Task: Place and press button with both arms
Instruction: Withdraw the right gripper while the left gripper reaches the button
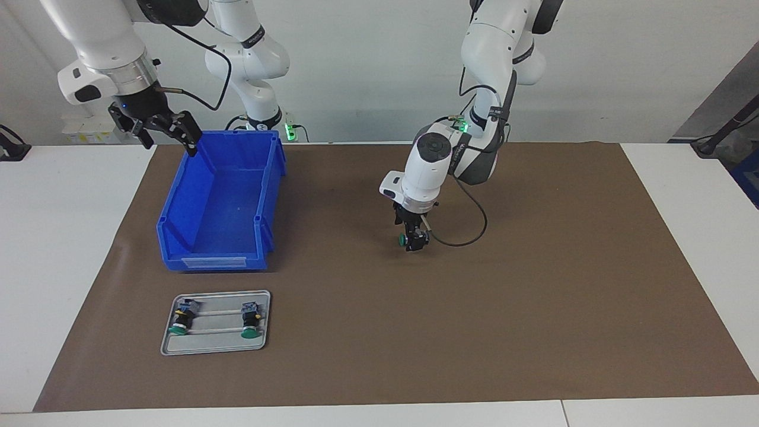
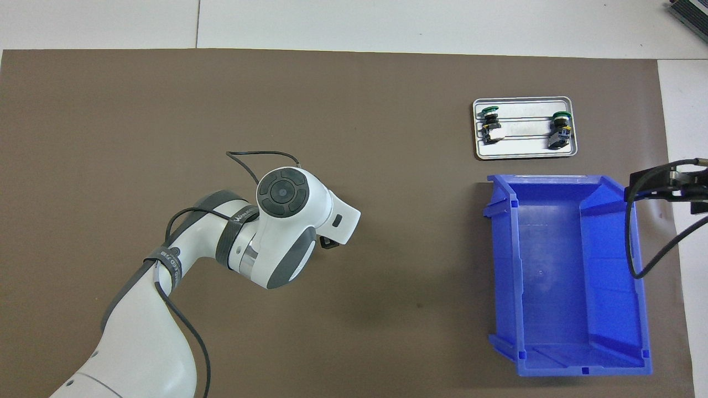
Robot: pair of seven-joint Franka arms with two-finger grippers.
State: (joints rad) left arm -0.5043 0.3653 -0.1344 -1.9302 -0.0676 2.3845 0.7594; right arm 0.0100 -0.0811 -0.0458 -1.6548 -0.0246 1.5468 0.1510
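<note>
Left gripper (image 1: 415, 240) grips one green-capped black push-button (image 1: 403, 239) over the desk's middle, not yet placed or pressed; right gripper (image 1: 159, 129) waits open above the blue plastic bin (image 1: 220, 204).

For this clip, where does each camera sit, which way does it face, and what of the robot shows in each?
Facing view: high across the table, looking at both white arms; the left gripper holds a green-capped black push-button over the brown mat; the right gripper hangs open by the blue plastic bin.
Overhead view: above the robots' end, looking steeply down; the left arm's wrist hides its gripper, and the right gripper shows at the edge.
Shared: the bin and the grey metal tray with two buttons.
</note>
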